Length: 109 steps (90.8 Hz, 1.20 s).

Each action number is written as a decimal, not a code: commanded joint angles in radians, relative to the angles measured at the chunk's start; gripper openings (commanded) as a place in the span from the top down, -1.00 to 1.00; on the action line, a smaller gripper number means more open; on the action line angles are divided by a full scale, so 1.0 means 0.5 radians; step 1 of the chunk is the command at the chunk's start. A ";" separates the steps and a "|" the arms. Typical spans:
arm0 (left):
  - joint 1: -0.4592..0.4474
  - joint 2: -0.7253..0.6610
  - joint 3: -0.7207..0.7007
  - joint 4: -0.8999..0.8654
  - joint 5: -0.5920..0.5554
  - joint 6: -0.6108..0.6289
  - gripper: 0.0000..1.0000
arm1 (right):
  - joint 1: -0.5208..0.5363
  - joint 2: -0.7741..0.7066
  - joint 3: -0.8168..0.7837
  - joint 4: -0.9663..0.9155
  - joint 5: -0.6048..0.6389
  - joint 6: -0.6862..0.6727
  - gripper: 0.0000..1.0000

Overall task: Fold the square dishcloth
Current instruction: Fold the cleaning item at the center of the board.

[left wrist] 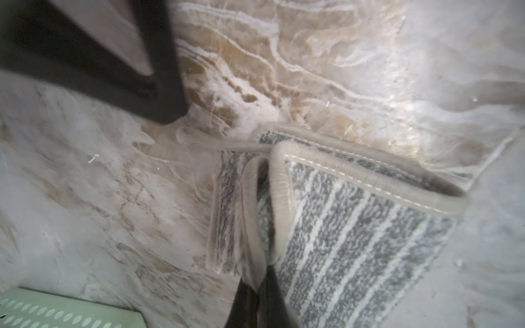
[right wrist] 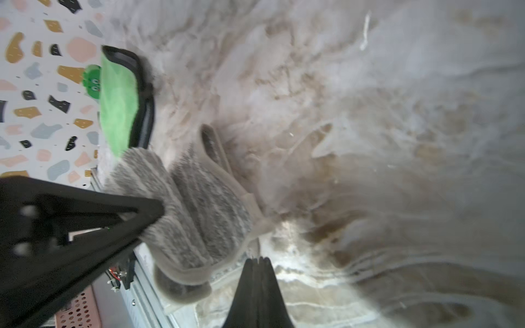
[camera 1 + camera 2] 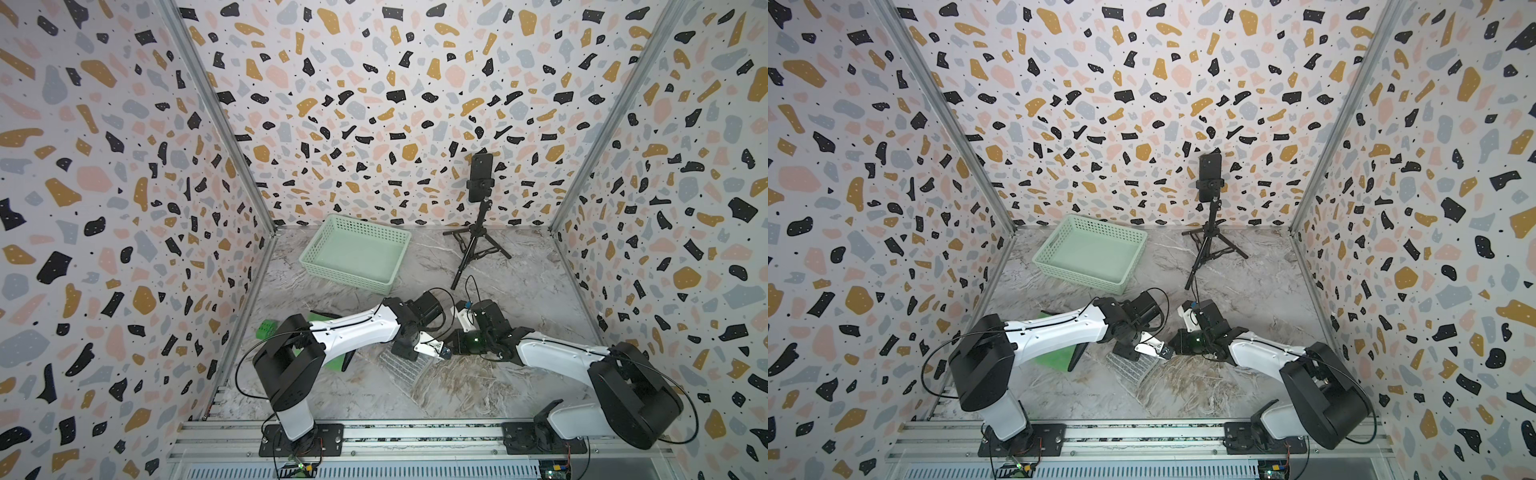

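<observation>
The dishcloth is grey-and-white striped with a beige hem. It lies bunched in layers on the marble table, just in front of the two grippers, which meet tip to tip above its far edge. In the left wrist view my left gripper is shut on a fold of the hem, and the striped cloth spreads away from it. In the right wrist view my right gripper is shut, and a thin beige strip of the cloth runs right into its tips. The left gripper and right gripper almost touch.
A mint green basket stands at the back left. A phone on a black tripod stands at the back right. A green cloth with a black rim lies under the left arm, with a green block beside the left wall.
</observation>
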 commanded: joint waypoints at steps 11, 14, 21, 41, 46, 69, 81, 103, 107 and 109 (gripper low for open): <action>0.055 0.077 0.023 0.256 -0.155 -0.074 0.49 | -0.006 0.004 -0.043 0.013 0.051 -0.012 1.00; 0.055 0.070 0.010 0.318 -0.191 -0.098 0.34 | -0.005 -0.018 -0.050 0.016 0.064 -0.013 1.00; 0.057 0.026 0.015 0.391 -0.268 -0.167 -0.14 | -0.006 -0.088 -0.071 0.003 0.118 -0.023 1.00; 0.082 -0.138 0.122 0.186 -0.268 -0.244 -0.42 | -0.004 -0.266 -0.139 -0.007 0.241 -0.007 1.00; 0.092 -0.162 0.093 0.175 -0.254 -0.232 -0.38 | -0.005 -0.324 -0.150 -0.020 0.256 0.003 1.00; 0.278 -0.083 0.048 0.159 -0.136 -0.448 0.55 | 0.127 -0.735 -0.267 0.031 0.304 0.137 1.00; 0.313 0.040 0.095 0.121 -0.073 -0.489 0.93 | 0.226 -0.853 -0.361 0.078 0.434 0.247 1.00; 0.339 0.158 0.174 0.207 -0.061 -0.590 0.97 | 0.331 -0.829 -0.471 0.385 0.463 0.418 1.00; 0.354 0.156 0.187 0.266 -0.101 -0.652 0.90 | 0.344 -0.768 -0.455 0.468 0.446 0.440 1.00; 0.363 0.149 0.187 0.309 -0.126 -0.682 0.88 | 0.350 -0.732 -0.444 0.516 0.433 0.447 1.00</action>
